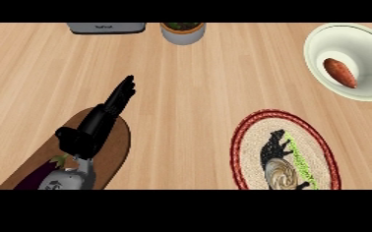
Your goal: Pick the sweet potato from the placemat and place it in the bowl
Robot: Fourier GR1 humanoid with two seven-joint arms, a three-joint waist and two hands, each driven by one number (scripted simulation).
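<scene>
Light wood-grain counter (pixel 203 88). One sweet potato (pixel 340 72), orange, tapered, lies in the one white bowl (pixel 320 39). Below the bowl: one round woven placemat (pixel 251 128), red rim. Far left of the bowl: left hand (pixel 102 120), fingers straight & together, over a brown oval board (pixel 120 152).

- Kitchen setting: light wooden counter (pixel 218 78).
- Toaster (pixel 106 27) and small potted plant (pixel 182 31) at far edge.
- Woven placemat (pixel 285 150), white bowl (pixel 320 39), wooden cutting board (pixel 116 147) laid out.
</scene>
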